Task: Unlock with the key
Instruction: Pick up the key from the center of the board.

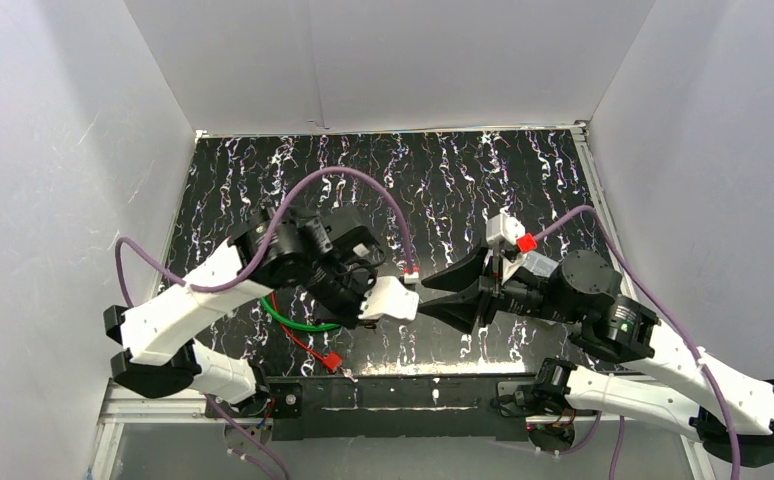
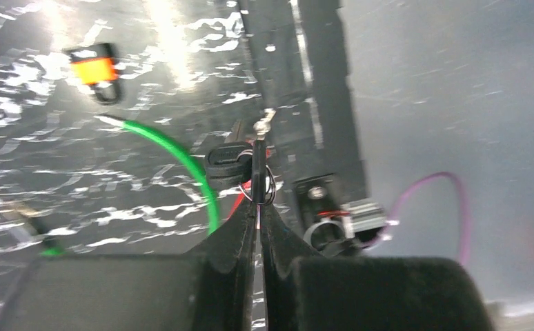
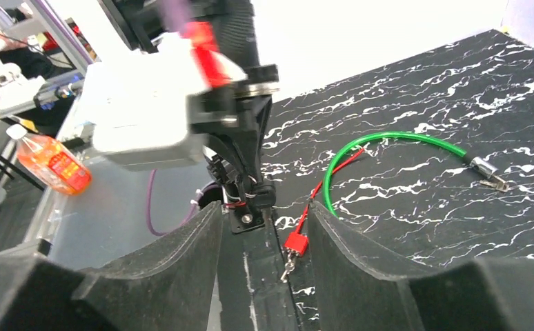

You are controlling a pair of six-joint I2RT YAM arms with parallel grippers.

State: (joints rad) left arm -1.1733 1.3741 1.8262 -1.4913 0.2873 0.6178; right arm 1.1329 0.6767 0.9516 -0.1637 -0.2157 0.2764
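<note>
The keys (image 2: 228, 162) sit dead centre of the left wrist view, pinched in the left hand (image 2: 257, 207), which is clamped tight on them with one black head poking out to the left. A blurry orange padlock (image 2: 93, 71) lies upper left on the counter (image 2: 36, 165), and the green cable (image 2: 181, 155) curves between the two. The right hand (image 3: 264, 210) is spread apart with nothing in it.

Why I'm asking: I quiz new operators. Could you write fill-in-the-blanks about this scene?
1. The left gripper is ___ on the key.
2. The right gripper holds nothing; its jaws stand ___.
3. The padlock lying on the marbled surface has a body coloured ___.
4. The cable curving past the key is coloured ___.

Missing words: shut; open; orange; green.
</note>
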